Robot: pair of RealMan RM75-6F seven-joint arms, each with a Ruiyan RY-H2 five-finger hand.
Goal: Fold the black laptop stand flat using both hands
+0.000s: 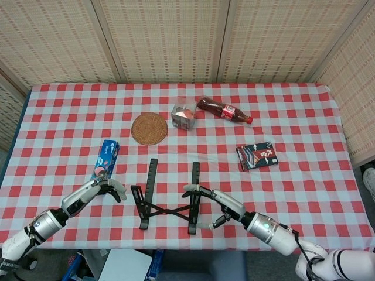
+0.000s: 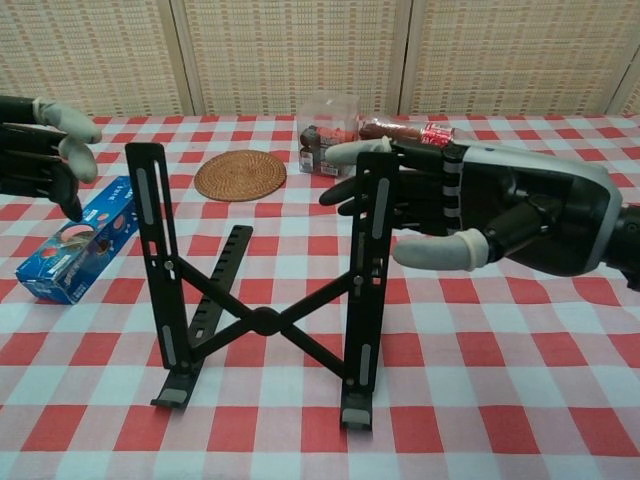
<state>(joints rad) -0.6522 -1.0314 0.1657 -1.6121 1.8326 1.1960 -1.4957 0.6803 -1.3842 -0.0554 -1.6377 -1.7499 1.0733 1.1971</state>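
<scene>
From the head view, the black laptop stand (image 1: pixel 167 202) sits near the front edge of the red-and-white checked table (image 1: pixel 293 117), its two rails running front to back with crossed links between them. The left hand (image 1: pixel 99 190) hovers just left of the stand's left rail, fingers curled loosely and holding nothing, apart from the rail. The right hand (image 1: pixel 220 205) is at the right rail — its fingers reach across to the rail's upper part, thumb spread below, but contact cannot be told from here. Farther back lie a blue snack box (image 1: pixel 106 157), a round woven coaster (image 1: pixel 149 129), a clear plastic box (image 1: pixel 184 115), a cola bottle (image 1: pixel 225 110) on its side and a dark packet (image 1: pixel 256 156). In the chest view the stand (image 2: pixel 265 320) is plainly still raised: both rails tilt steeply upward from their front feet, with the links crossing at a central pivot. The right hand (image 2: pixel 470 215) is spread wide, its fingers (image 2: pixel 355 190) lying against or just behind the top of the right rail, thumb jutting forward, nothing grasped. The left hand (image 2: pixel 45 145) shows only partly at the left edge — fingers bent, empty, clear of the left rail, above the blue box (image 2: pixel 85 240). The coaster (image 2: pixel 240 174) lies behind.
</scene>
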